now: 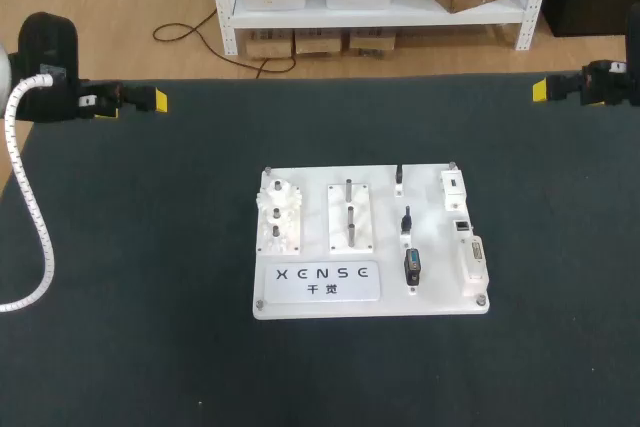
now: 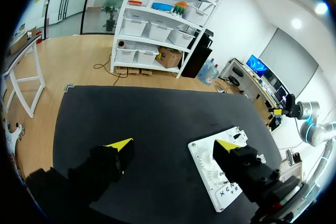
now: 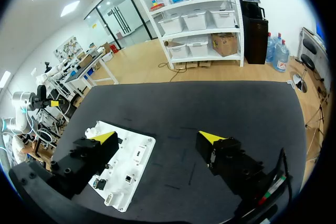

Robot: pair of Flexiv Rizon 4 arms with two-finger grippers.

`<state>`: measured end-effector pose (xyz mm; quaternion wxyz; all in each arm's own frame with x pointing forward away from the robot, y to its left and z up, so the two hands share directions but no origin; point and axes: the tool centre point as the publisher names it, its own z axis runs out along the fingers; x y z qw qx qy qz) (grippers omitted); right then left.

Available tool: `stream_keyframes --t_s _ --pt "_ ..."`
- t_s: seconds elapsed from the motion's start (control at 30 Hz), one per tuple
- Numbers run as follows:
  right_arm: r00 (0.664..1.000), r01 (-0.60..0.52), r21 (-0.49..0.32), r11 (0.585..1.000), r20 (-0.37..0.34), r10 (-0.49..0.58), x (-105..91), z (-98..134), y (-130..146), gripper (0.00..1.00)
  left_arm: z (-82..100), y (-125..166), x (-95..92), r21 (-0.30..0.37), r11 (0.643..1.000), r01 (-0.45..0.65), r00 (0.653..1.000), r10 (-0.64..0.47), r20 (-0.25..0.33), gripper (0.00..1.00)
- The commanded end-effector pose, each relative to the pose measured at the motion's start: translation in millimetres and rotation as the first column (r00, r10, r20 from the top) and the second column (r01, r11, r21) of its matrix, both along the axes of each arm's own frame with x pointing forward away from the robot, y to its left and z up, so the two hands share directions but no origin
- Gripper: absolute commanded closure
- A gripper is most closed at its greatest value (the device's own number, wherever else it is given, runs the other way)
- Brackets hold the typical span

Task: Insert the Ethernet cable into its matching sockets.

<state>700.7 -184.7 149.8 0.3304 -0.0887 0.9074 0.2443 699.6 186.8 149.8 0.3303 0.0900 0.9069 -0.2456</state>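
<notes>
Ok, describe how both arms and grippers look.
Both grippers are black and blocky, with two fingers ending in bright yellow wedge tips: left gripper, right gripper. A white spiral-wrapped cable loops along the black left arm.

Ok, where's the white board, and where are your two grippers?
white board [image 1: 438, 247]: head view, on a bare patch near its right side.
left gripper [image 2: 173, 145]: left wrist view, midway between its yellow tips.
right gripper [image 3: 157, 137]: right wrist view, midway between its yellow tips.
</notes>
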Motion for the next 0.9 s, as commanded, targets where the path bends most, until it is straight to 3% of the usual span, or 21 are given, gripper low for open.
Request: stream_keyframes --t_s 0.03,0.53,0.67,0.77,0.9 --pt "1.0 -0.002 0.001 1.0 0.0 0.002 -0.1 0 0 0.0 1.5 -2 0.6 0.009 1.0 -0.005 1.0 0.005 -0.007 0.0" --pt "1.0 -0.002 0.001 1.0 0.0 0.002 -0.1 0 0 0.0 1.5 -2 0.6 0.009 1.0 -0.005 1.0 0.005 -0.007 0.0" --pt "1.0 -0.002 0.001 1.0 0.0 0.002 -0.1 0 0 0.0 1.7 -24 1.8 0.031 0.984 0.178 0.981 -0.18 0.069 0.0" --pt "1.0 -0.002 0.001 1.0 0.0 0.002 -0.1 0 0 0.0 2.8 -44 -2.2 0.048 0.931 0.361 0.92 -0.364 0.145 0.0" --pt "1.0 -0.002 0.001 1.0 0.0 0.002 -0.1 0 0 0.0 0.5 -69 -11.2 0.058 0.815 0.577 0.786 -0.573 0.232 0.0"
